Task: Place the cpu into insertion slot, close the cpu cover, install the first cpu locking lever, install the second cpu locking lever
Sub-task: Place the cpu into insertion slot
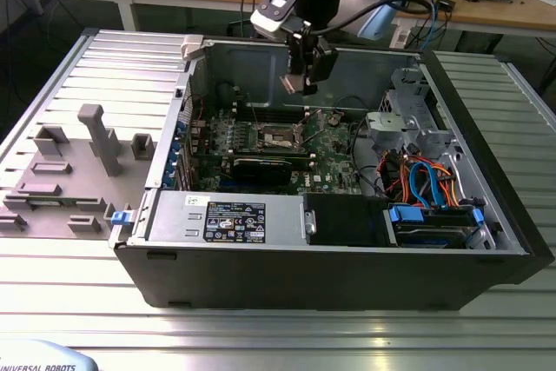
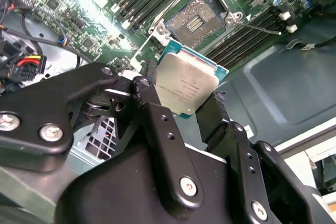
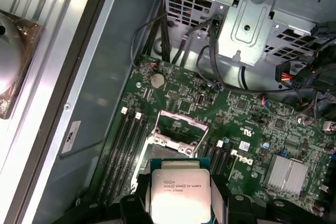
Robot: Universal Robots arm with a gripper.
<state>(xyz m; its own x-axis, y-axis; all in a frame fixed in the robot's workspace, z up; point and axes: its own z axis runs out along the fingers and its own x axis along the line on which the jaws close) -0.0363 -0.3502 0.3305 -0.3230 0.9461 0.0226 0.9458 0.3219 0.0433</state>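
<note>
1. Clamped on the cpu (image 2: 190, 80), jaws pinching two opposite edges; black fingers (image 2: 157, 114) on either side, metal top left bare between them.
2. Held aloft by the gripper (image 1: 304, 82), inside the open case (image 1: 304, 277), above the green board (image 3: 247, 124) and touching nothing else.
3. Near the slot (image 2: 193, 20) but apart from it, not yet seated; slot uncovered, dark contact field exposed, thin lever (image 2: 261, 26) sticking out just beside.
4. Flanked by long memory slots (image 3: 118, 150) on both sides of the socket.
5. Probably light, thin and stiff; smooth metal lid, so likely to slip under a weak pinch.
6. Likely fragile underneath, as are the slot's contacts: best taken by the edges only, as here, and kept flat so no corner drags across the socket.
</note>
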